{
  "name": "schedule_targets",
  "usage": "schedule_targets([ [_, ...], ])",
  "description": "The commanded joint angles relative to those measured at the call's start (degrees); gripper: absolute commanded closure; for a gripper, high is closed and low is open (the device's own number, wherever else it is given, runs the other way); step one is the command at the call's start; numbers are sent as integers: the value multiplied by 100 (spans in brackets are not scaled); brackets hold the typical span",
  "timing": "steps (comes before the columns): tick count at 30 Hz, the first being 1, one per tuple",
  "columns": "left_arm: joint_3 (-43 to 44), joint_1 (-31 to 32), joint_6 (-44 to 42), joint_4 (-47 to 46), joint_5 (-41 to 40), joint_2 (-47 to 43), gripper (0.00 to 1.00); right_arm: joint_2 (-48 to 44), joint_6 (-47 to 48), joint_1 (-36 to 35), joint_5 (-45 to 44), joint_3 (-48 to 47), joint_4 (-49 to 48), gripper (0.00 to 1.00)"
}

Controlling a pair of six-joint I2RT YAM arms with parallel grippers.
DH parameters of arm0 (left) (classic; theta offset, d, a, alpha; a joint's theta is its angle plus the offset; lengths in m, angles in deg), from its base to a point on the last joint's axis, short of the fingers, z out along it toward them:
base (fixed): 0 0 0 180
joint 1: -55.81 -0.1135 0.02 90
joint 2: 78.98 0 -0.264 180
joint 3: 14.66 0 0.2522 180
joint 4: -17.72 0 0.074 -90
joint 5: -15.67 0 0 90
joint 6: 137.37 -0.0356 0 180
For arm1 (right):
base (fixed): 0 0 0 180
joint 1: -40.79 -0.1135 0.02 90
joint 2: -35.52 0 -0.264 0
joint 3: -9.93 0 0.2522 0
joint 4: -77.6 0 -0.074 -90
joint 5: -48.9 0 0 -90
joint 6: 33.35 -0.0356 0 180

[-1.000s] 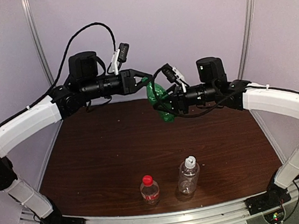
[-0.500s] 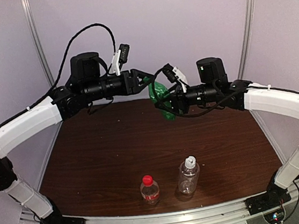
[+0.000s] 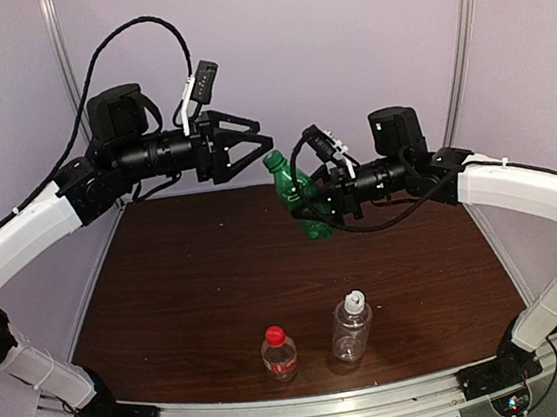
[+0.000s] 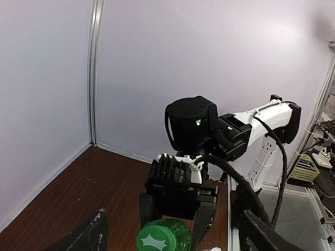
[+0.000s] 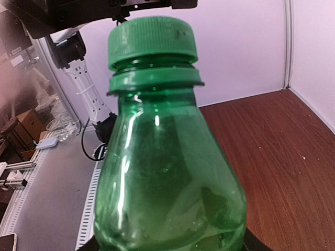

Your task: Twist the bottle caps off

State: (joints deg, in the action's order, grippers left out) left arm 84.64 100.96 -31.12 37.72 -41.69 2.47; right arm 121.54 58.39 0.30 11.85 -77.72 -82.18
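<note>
The left claw (image 3: 259,140) is seen spread wide, and nothing is held in it. Its two fingers (image 4: 86,235) are shown in the left wrist view standing well apart, with the green cap (image 4: 164,236) seen end-on, low between them and clear of both. From above, that cap is placed just off the fingertips. The right claw (image 3: 320,200) is closed around the body of the green bottle (image 3: 300,191), which is held in the air above the far part of the desk (image 3: 186,279) and tilted so that its neck is turned towards the left claw. In the right wrist view the green cap is seen seated on the neck, with the collar ring just under it. Near the front edge of the desk two more bottles are stood upright, side by side but not touching: the short red-labelled bottle (image 3: 279,357) with its red cap (image 3: 275,335) on, and to its right the clear ribbed bottle (image 3: 351,333) with its white-grey cap (image 3: 355,301) on. Both are well apart from the claws
</note>
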Motion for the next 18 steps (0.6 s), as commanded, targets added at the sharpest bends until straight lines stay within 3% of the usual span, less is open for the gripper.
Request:
schedule_targets([
  [1,3,-39,-778,72,1037,-81,13,-14,-73,26,1074,-135,-69,43],
  [6,-3,-41,-900,25,1353,-12,15,78,-332,28,1721,-170,-272,43],
  [18,109,-41,-436,-298,2057,494,48,143,-551,24,1959,-156,-468,43],
])
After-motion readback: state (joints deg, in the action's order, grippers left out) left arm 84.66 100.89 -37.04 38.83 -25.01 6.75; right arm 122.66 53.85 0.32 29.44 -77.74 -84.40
